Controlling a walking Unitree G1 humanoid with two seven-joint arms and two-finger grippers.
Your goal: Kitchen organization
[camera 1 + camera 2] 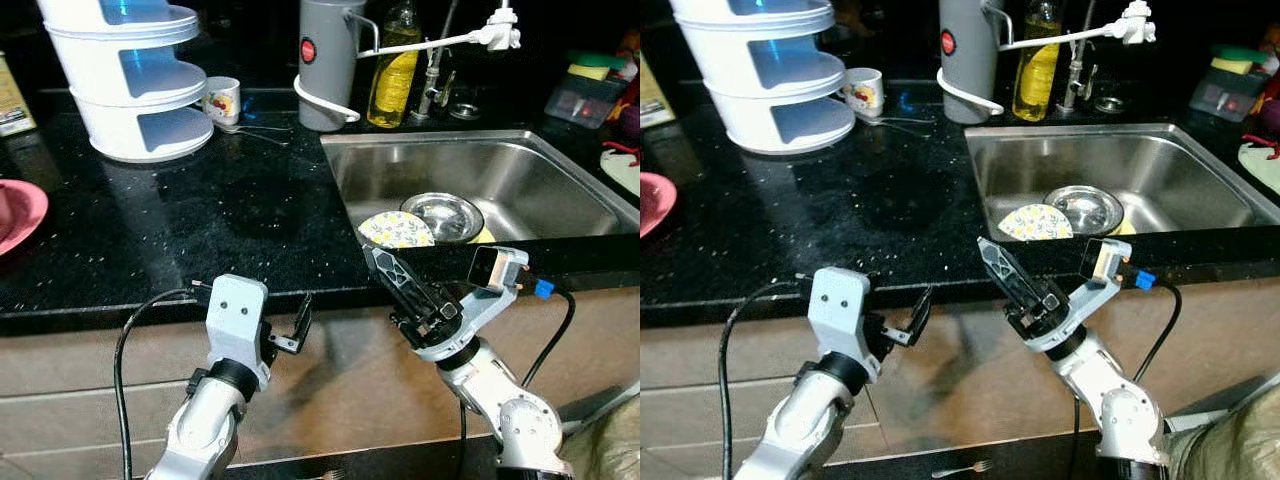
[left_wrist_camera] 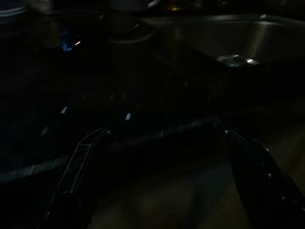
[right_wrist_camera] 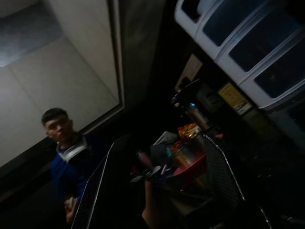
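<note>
Left eye view looks down on a black speckled worktop (image 1: 200,230) with a stainless steel sink (image 1: 540,170) set into its right side. In the sink basin lie a steel bowl (image 1: 442,215) and, just beside it on the near left, a round plate with a yellow floral pattern (image 1: 396,231), the two touching or overlapping at their edges. Behind the sink stand a grey cylindrical jug (image 1: 328,62) with a red button, a bottle of yellow liquid (image 1: 394,72) and a tap (image 1: 436,75), with a white spout arm (image 1: 470,38) reaching across above them. At the back left of the worktop sits a white three-tier rack with blue shelves (image 1: 135,75), and a small patterned mug (image 1: 222,100) stands just beside its base. A pink plate (image 1: 18,212) shows at the left edge. Both arms hang in front of the worktop's front edge, their pincers level with its surface or higher. The left pincer (image 1: 295,330) is released, its two black fingers spread wide apart in the dark left wrist view, grasping nothing. The right pincer (image 1: 400,280) points up toward the near edge of the sink, and its fingers also stand apart in the right wrist view with nothing between them. A fork (image 1: 960,467) lies on the floor below. Right wrist view, tilted, catches a person in a blue top (image 3: 71,162) in a dim room.
</note>
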